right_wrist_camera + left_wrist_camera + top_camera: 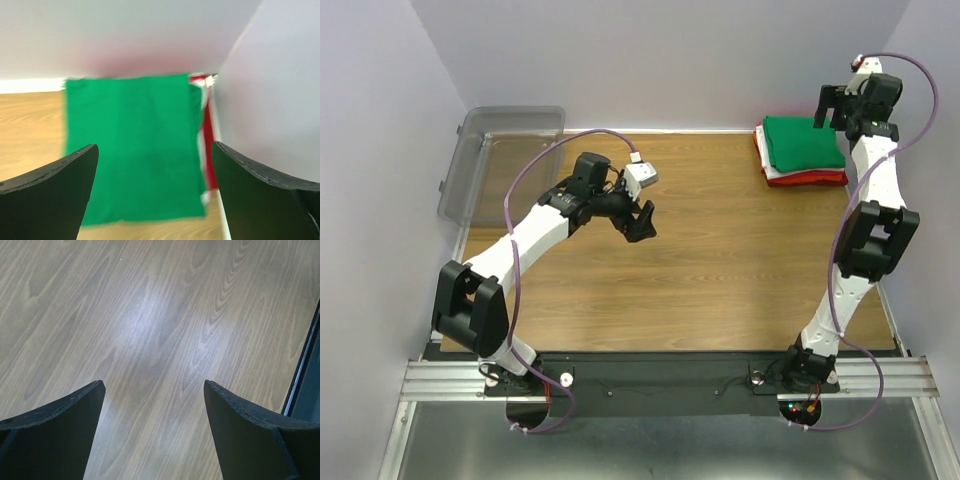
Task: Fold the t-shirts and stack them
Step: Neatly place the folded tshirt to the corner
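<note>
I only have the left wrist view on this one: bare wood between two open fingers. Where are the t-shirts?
Observer: Folded in one pile at the far right corner of the table, with the green t-shirt on top.
Operator: What's under the green one?
Observer: The edges of the white t-shirt and the red t-shirt show beneath it. The red looks lowest.
Operator: Is the right arm holding anything?
Observer: No. The right gripper is open, faces the pile and has nothing between its fingers.
</note>
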Controlling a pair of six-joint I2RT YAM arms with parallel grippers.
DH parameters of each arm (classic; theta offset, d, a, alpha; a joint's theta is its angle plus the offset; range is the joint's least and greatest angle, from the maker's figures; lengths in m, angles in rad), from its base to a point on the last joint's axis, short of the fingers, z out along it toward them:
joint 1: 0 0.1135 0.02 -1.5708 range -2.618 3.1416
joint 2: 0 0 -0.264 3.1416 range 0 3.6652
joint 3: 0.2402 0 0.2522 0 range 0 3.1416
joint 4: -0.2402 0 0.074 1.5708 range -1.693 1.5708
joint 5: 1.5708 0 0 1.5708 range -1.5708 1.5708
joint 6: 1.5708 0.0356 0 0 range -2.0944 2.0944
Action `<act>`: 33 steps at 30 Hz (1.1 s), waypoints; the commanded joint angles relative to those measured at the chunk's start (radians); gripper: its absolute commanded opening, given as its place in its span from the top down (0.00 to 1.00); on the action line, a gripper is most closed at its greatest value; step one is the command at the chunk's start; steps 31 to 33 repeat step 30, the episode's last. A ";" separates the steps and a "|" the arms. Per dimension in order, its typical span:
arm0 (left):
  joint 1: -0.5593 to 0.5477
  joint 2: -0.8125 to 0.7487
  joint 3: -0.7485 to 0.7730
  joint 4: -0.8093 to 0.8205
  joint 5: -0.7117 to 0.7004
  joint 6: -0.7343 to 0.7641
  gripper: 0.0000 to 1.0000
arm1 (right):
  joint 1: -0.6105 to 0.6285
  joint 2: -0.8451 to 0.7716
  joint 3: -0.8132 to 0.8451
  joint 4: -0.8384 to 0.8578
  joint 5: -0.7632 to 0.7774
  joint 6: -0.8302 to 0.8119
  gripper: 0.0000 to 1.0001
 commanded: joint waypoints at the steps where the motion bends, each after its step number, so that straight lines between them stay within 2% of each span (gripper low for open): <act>1: 0.012 -0.065 -0.014 0.038 0.040 -0.022 0.08 | -0.002 -0.161 -0.090 0.037 -0.117 0.125 0.00; 5: 0.037 -0.091 -0.013 0.047 0.052 -0.051 0.08 | -0.002 -0.302 -0.188 0.002 -0.196 0.159 0.00; 9: 0.071 -0.105 0.033 0.002 -0.001 -0.050 0.08 | 0.004 -0.414 -0.267 -0.101 -0.291 0.176 0.00; 12: 0.123 -0.118 0.056 -0.030 -0.029 -0.055 0.08 | 0.016 -0.528 -0.459 -0.158 -0.337 0.206 0.00; 13: 0.140 -0.122 0.052 -0.039 -0.026 -0.048 0.08 | 0.022 -0.557 -0.460 -0.164 -0.347 0.206 0.00; 17: 0.204 -0.182 -0.014 -0.054 -0.064 -0.035 0.08 | 0.086 -0.709 -0.770 -0.188 -0.370 0.188 0.00; 24: 0.207 -0.260 -0.198 -0.056 -0.186 -0.005 0.08 | 0.136 -0.899 -1.066 -0.242 -0.379 0.105 0.00; 27: 0.207 -0.328 -0.280 -0.016 -0.238 -0.013 0.08 | 0.137 -0.953 -1.113 -0.253 -0.382 0.088 0.00; 33: 0.207 -0.383 -0.278 -0.027 -0.290 -0.022 0.08 | 0.137 -0.980 -1.104 -0.263 -0.382 0.084 0.00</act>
